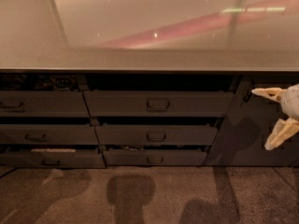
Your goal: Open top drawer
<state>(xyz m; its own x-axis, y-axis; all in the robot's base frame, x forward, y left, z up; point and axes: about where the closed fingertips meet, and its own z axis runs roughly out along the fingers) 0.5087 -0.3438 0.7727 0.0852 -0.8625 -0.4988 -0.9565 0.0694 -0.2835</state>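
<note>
The top drawer is the widest dark grey front in the middle column, just under the counter, with one central loop handle. It looks closed or only slightly out, with a dark gap above it. My gripper is at the right edge of the view, to the right of the drawer and at about its height. Its two pale fingers are spread apart and hold nothing.
Two slimmer drawers sit below the top drawer. A left column of drawers stands beside it. A glossy countertop runs above. A dark panel is at the right. Mottled floor lies in front.
</note>
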